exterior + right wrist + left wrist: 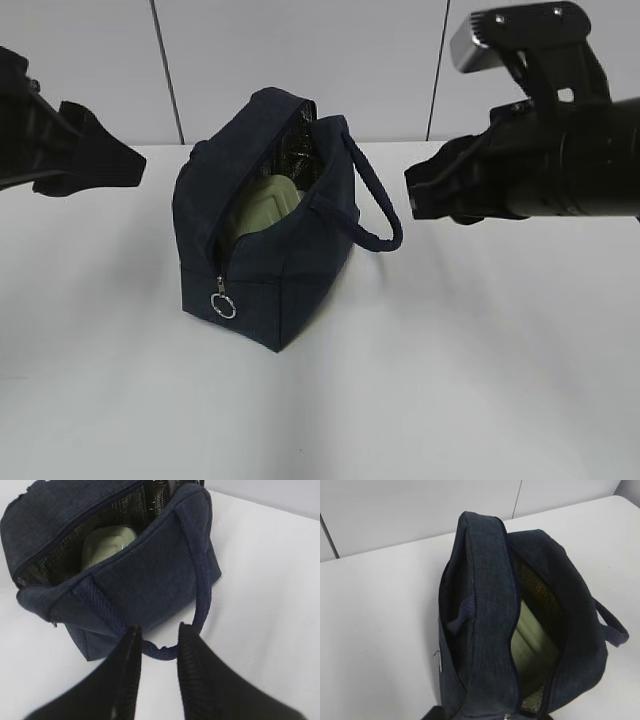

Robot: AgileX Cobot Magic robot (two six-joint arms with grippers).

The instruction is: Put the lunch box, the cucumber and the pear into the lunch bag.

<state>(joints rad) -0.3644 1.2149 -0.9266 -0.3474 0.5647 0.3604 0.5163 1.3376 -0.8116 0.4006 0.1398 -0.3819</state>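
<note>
The navy lunch bag [270, 270] stands unzipped on the table, its ring pull [223, 305] hanging at the near end. Inside it lies the lunch box [262, 205], its sage-green lid showing through the opening [532, 640] [105, 542]. The cucumber and the pear are hidden or out of view. My left gripper [130, 165] hovers left of the bag, apart from it, open and empty. Held just right of the looped handle [385, 225], my right gripper [415, 195] [158, 630] is partly open. The handle's loop [165, 652] lies beyond its fingertips, untouched.
The white table [450, 380] stretches around the bag on all sides. A pale panelled wall [300, 50] rises behind it. The right arm's camera housing [520, 40] sits high at the right.
</note>
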